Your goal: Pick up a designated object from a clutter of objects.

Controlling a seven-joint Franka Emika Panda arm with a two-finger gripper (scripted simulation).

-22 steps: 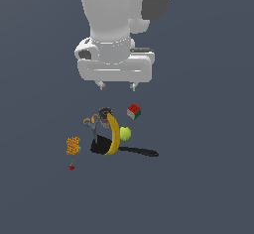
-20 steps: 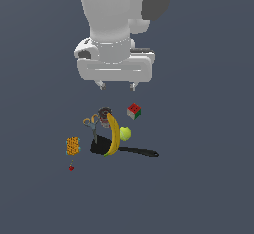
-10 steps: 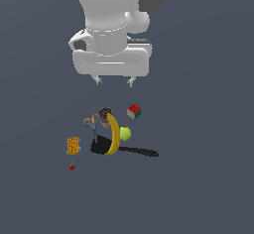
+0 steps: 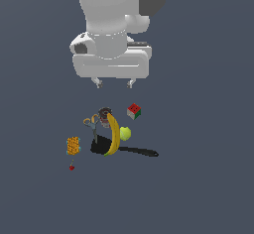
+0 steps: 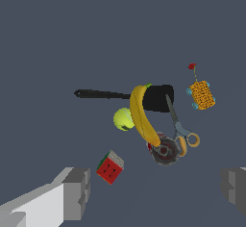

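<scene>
The small yellow-green ball [image 4: 125, 134] lies on the floor, touching the yellow banana [image 4: 114, 135] on the exterior view's right side. It also shows in the wrist view [image 5: 124, 119] beside the banana [image 5: 142, 115]. My gripper [image 4: 115, 83] hangs open and empty well above the clutter. Its two fingers [image 5: 72, 195] stand wide apart in the wrist view. The red-green cube [image 4: 134, 111] sits just below the gripper and apart from the ball. Nothing hides the ball.
A black long-handled utensil [image 4: 126, 149] lies under the banana. Scissors [image 4: 91, 124] and a dark round can [image 4: 105, 114] sit at the banana's far end. An orange block [image 4: 73, 146] and a tiny red thing [image 4: 72, 167] lie apart on the exterior view's left.
The gripper has shifted slightly up and toward the exterior view's left, still open. The objects have not moved.
</scene>
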